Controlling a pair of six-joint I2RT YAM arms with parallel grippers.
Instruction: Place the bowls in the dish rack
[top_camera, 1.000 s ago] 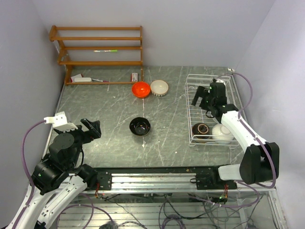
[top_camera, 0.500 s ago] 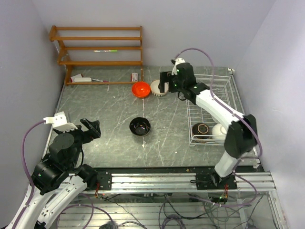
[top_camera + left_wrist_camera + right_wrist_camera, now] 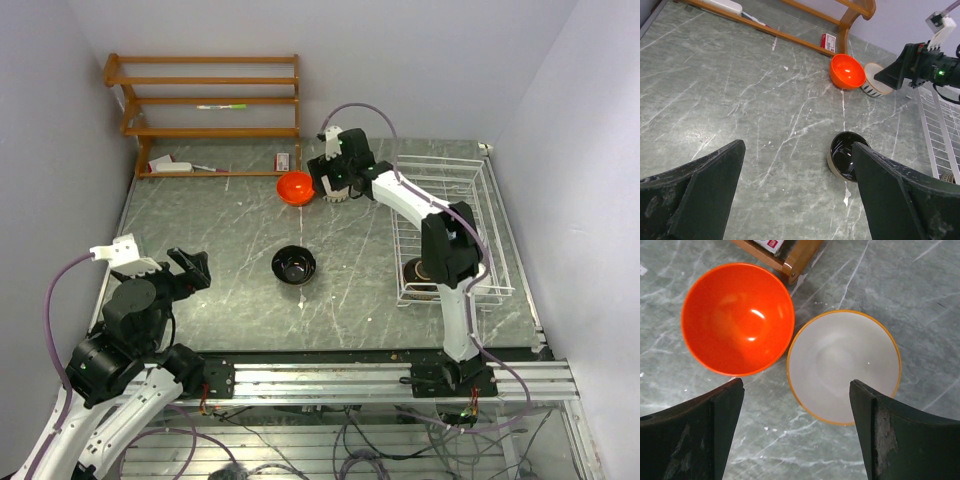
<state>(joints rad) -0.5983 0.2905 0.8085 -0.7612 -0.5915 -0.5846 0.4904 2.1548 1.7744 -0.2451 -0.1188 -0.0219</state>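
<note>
A grey marbled table is filling the overhead view. A brown wooden shelf is standing against the back wall at its far left. The white wire dish rack is lying along the right side, and it is holding a brown bowl at its near end.

Your right gripper is hovering over the far middle of the table with its fingers spread wide and gripping nothing. Your left gripper is hanging over the near left, also spread wide and empty.

The orange-red bowl and the cream bowl are sitting side by side just below the right gripper, right in front of the shelf's foot. The glossy black bowl is resting alone at mid-table.
</note>
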